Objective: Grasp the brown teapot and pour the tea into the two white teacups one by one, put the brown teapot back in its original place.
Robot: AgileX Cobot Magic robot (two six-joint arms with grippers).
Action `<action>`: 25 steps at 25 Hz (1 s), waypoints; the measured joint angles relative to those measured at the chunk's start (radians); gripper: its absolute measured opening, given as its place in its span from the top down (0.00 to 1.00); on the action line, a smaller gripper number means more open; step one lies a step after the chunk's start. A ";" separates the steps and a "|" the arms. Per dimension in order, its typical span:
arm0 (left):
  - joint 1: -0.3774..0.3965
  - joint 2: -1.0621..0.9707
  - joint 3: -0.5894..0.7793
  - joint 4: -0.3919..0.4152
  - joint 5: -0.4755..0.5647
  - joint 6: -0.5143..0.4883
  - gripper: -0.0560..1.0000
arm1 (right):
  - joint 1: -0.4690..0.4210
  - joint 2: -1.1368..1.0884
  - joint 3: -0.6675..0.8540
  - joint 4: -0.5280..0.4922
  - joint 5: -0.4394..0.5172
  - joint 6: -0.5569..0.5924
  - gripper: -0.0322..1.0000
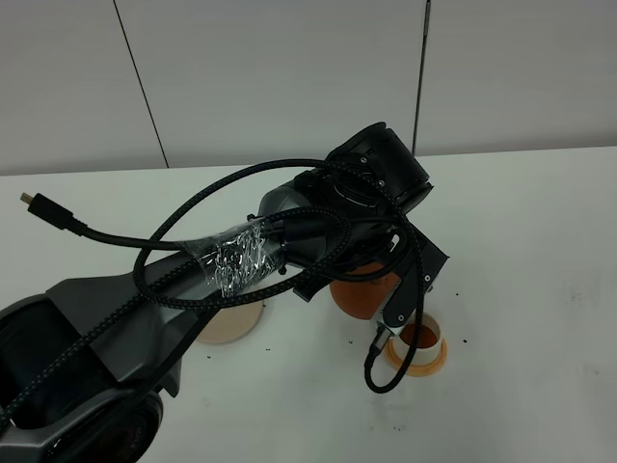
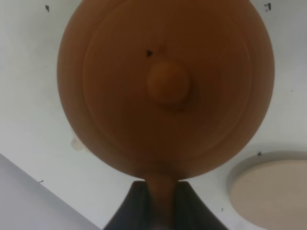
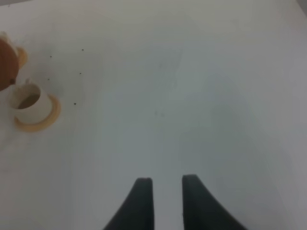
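Note:
My left gripper (image 2: 161, 188) is shut on the loop handle of the brown teapot (image 2: 165, 86), seen from above with its knobbed lid. In the exterior view the teapot (image 1: 359, 294) hangs under the left wrist, close beside a white teacup (image 1: 416, 340) on an orange coaster (image 1: 434, 362). The cup's inside looks dark. The second teacup is hidden by the arm there; only a cream and orange edge (image 3: 20, 55) shows behind the teapot (image 3: 5, 62) in the right wrist view. The beige disc coaster (image 1: 229, 323) lies bare to the left. My right gripper (image 3: 167, 184) is empty, jaws slightly apart.
The left arm and its looping black cable (image 1: 145, 260) cover the middle of the white table (image 1: 540, 251). A cable loop (image 1: 381, 371) hangs down next to the cup. Small dark specks dot the table near the cup.

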 joint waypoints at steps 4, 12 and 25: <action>-0.003 0.000 0.000 0.008 0.000 0.000 0.78 | 0.000 0.000 0.000 0.000 0.000 0.000 0.82; -0.010 0.000 0.000 0.011 -0.002 0.000 0.78 | 0.000 0.000 0.000 0.000 0.000 0.000 0.82; -0.018 0.000 0.000 0.043 -0.002 -0.001 0.78 | 0.000 0.000 0.000 0.000 0.000 0.000 0.82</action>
